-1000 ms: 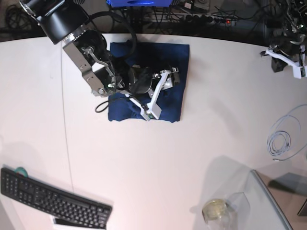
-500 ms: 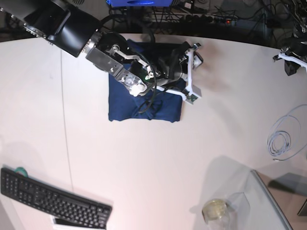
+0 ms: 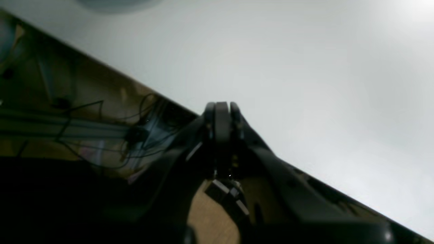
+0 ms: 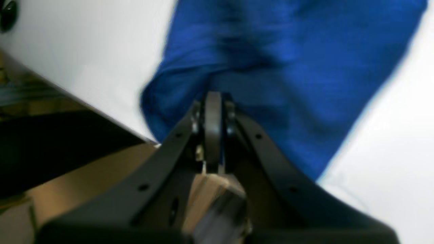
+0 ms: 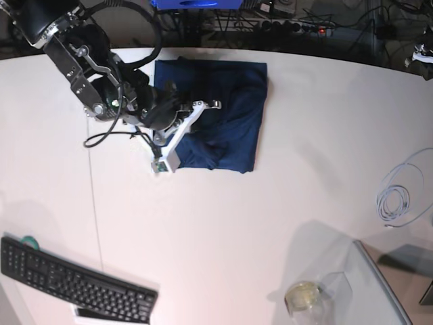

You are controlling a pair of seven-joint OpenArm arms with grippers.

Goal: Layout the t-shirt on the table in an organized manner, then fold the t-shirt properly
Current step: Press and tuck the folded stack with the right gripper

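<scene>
one dark blue t-shirt (image 5: 226, 115) lies folded into a rough square on the white table (image 5: 223, 230), near the far edge. a black keyboard (image 5: 71, 284) sits at the near left corner, well apart from the shirt. a coil of pale cable (image 5: 399, 196) lies at the right side, and a glass panel (image 5: 385, 288) with a small round glass (image 5: 302, 296) beside it fills the near right corner. the right arm reaches in low from the far left and its black body covers the shirt's left edge. the right gripper (image 4: 213, 101) has its fingers pressed together, tips just over the blue cloth, holding nothing. the left gripper (image 3: 222, 110) is pulled back past the table edge, its fingers also together and empty.
</scene>
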